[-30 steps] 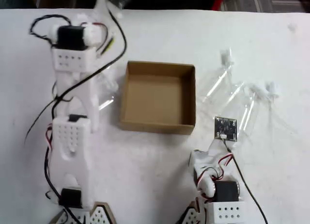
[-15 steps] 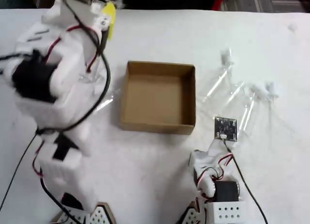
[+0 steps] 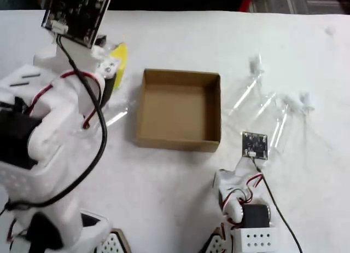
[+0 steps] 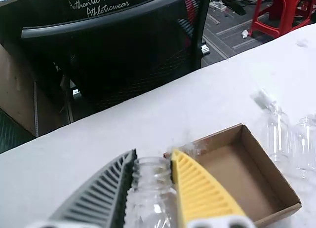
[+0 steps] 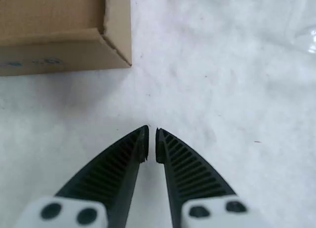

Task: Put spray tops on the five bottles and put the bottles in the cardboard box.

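My left gripper [image 4: 153,157], with one grey and one yellow finger, is shut on the open neck of a clear bottle [image 4: 150,188] that has no spray top. In the high view the left arm stands raised at the table's left, its yellow finger [image 3: 120,60] left of the cardboard box [image 3: 178,110]. The box [image 4: 232,176] is open and holds nothing. Clear bottles [image 3: 247,91] and white spray tops [image 3: 298,101] lie right of the box. My right gripper [image 5: 151,139] is shut on nothing, low over bare table near the box's front corner [image 5: 116,45].
Another clear bottle [image 3: 116,118] lies on the table just left of the box. The right arm's base [image 3: 249,220] sits at the front edge. A black chair [image 4: 123,50] stands beyond the table's far edge. The white table [image 3: 175,193] is bare in front of the box.
The left arm has risen from a low, stretched pose and swung up toward the camera, with the bottle in its gripper. The right arm has not moved.
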Robot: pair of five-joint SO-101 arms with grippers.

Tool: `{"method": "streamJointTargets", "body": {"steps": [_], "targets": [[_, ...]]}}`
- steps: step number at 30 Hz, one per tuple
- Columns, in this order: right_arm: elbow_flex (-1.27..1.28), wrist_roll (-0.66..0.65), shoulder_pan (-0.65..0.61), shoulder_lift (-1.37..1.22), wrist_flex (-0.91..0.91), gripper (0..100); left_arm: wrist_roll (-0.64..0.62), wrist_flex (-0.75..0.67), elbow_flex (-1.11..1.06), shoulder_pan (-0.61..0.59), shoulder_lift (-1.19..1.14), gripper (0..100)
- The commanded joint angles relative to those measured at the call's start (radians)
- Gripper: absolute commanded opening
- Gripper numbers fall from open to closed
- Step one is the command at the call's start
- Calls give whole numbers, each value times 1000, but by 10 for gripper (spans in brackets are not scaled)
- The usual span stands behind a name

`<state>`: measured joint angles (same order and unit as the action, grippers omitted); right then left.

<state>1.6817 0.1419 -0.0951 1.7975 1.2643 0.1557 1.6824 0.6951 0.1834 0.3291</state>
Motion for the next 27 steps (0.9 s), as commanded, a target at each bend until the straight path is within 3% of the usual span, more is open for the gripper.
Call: {"method": "streamJointTargets", "body": {"steps": [1, 15, 17, 23, 27], "targets": [[9, 12, 2, 5, -31, 15, -49, -103, -170, -12, 202, 23], [9, -15, -53, 5, -298, 15, -189, -799, -1060, 12, 544, 24], [9, -140, -85, 5, -338, 15, -189, -856, -1120, 25, 576, 24], [-17, -692, -211, 7, -493, 15, -196, -878, -1221, 133, 710, 24], [-133, -822, -232, 7, -555, 15, -192, -919, -1295, 140, 782, 24]]}}
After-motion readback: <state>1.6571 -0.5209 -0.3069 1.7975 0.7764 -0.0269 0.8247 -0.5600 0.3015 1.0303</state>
